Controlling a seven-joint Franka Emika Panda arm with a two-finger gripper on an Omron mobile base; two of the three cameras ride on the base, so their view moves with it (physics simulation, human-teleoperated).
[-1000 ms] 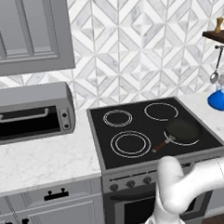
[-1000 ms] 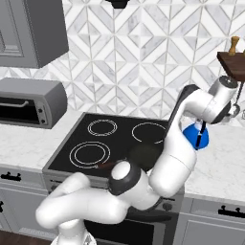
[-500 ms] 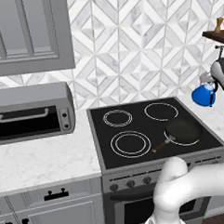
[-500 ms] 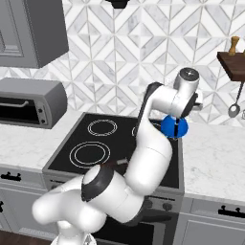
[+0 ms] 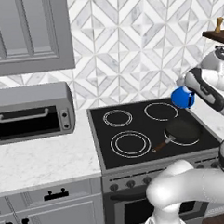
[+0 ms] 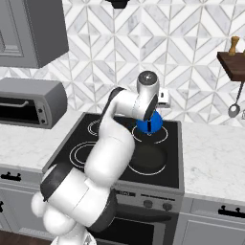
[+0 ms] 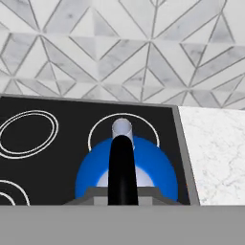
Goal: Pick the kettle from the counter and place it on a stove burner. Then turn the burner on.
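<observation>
Kettle: one small bright blue kettle point(image 5: 182, 97) point(image 6: 149, 122) point(image 7: 127, 170), held up in the air above the cooktop's back right ring; in the hand view its dark arched handle runs straight up the middle and a short pale spout points toward the wall.
Gripper: one gripper point(image 6: 152, 114), fingers drawn narrow and clamped on the kettle's handle; the fingertips themselves are hidden behind the hand.
Cooktop: one black glass cooktop point(image 5: 138, 124) point(image 6: 172, 158) point(image 7: 67, 124), set into the counter with worktop on both sides.
Rings on the cooktop: four circles counted. The stove burner point(image 5: 130, 143) is the largest double ring, at the front left of the cooktop, black and bare. A smaller double ring point(image 5: 117, 117) lies behind it. A single thin ring point(image 5: 161, 111) point(image 7: 95, 129) lies at the back right, under the kettle. The fourth, front right, is covered by the pan.
Frying pan: one black frying pan point(image 5: 182, 130) point(image 6: 146, 159) on the front right of the cooktop, its brown handle pointing toward the stove burner.
Counter: pale marbled counter point(image 5: 42, 159) point(image 6: 215, 153) point(image 7: 215, 148).
Toaster oven: one grey toaster oven point(image 5: 30, 112) point(image 6: 28, 103) on the counter left of the cooktop.
Shelf: one dark wooden shelf point(image 5: 216, 35) point(image 6: 230, 62) on the wall right of the cooktop, one small wooden piece standing on it.
Ladle: one ladle point(image 6: 234, 107) hanging under the shelf.
Knobs: a row on the stove front point(image 6: 153, 203) below the cooktop; number unclear.
</observation>
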